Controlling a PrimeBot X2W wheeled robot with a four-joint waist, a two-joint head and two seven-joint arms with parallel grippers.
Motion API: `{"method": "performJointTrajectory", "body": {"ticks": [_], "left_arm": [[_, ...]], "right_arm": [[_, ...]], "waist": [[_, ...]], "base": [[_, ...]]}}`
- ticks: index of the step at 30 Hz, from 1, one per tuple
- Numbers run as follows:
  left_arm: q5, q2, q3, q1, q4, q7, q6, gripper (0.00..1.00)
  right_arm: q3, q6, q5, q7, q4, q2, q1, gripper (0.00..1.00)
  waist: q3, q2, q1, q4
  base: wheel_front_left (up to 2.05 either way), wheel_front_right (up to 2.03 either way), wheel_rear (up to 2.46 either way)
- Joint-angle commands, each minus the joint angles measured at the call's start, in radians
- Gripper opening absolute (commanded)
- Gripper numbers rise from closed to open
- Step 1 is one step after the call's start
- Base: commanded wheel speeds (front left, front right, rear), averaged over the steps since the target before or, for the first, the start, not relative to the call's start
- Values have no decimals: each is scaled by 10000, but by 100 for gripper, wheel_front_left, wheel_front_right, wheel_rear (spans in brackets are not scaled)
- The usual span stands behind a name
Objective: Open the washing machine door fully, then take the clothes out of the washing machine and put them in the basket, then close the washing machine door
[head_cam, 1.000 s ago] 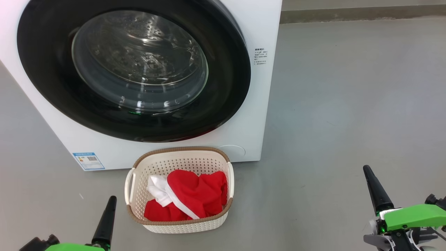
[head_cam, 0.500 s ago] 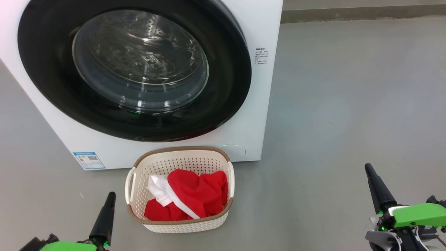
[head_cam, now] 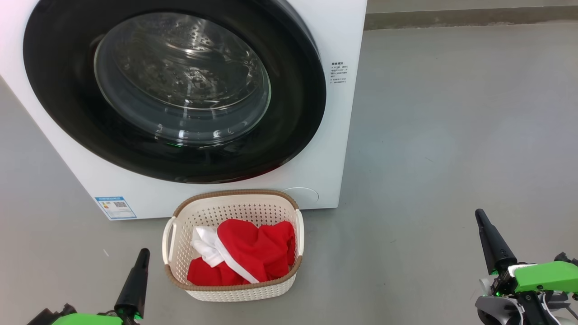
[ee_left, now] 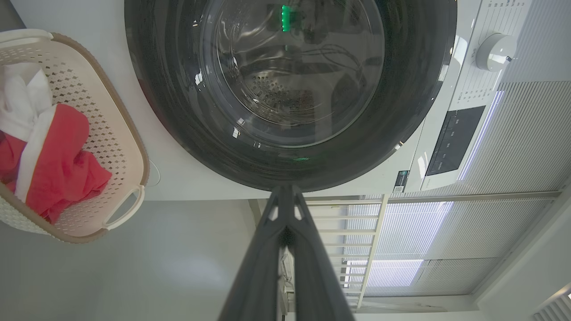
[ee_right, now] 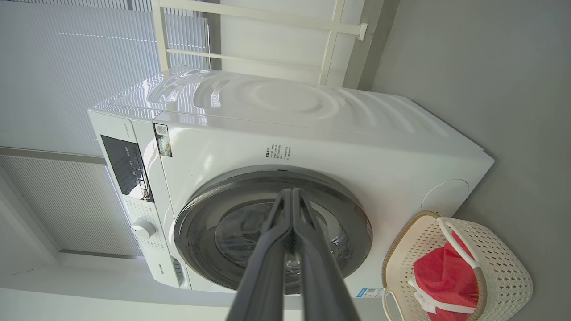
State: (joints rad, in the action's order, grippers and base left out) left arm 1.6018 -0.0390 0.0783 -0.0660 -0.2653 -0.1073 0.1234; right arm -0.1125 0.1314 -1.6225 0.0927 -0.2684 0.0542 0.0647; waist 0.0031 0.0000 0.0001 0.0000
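The white washing machine (head_cam: 336,113) stands ahead with its round black-rimmed door (head_cam: 298,104) flush against the front, glass window (head_cam: 180,76) showing the steel drum. On the floor before it sits the cream basket (head_cam: 235,291) holding the red and white clothes (head_cam: 253,255). My left gripper (head_cam: 143,253) is shut, low at the left of the basket. My right gripper (head_cam: 479,214) is shut, well to the right of the basket over bare floor. Both wrist views show fingers (ee_left: 285,209) (ee_right: 292,209) pressed together, empty, pointing at the door (ee_left: 401,111) (ee_right: 352,223).
Grey floor (head_cam: 451,126) spreads to the right of the machine. A blue label (head_cam: 115,207) sits low on the machine's front. The control panel (ee_right: 127,167) and dial (ee_left: 495,52) lie on the machine's upper front. White blinds (ee_right: 67,67) and a pale frame (ee_left: 370,214) stand behind.
Both grippers have hardly moved in the head view; the right one only drifted a little to the right. Door, basket and clothes have not moved.
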Motion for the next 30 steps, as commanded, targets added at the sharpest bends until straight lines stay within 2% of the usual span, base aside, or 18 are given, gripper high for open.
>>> {"method": "performJointTrajectory", "body": {"ticks": [1,30], "left_arm": [[66,-112,358,-421,199,-62,73,0],[67,-112,356,-421,200,-61,73,0]], "right_arm": [[182,-7,-24,48,246,104,414,0],[118,-7,30,100,243,59,420,0]], "waist": [[0,0,-1,0],[0,0,-1,0]], "base": [[0,0,0],[0,0,0]]}}
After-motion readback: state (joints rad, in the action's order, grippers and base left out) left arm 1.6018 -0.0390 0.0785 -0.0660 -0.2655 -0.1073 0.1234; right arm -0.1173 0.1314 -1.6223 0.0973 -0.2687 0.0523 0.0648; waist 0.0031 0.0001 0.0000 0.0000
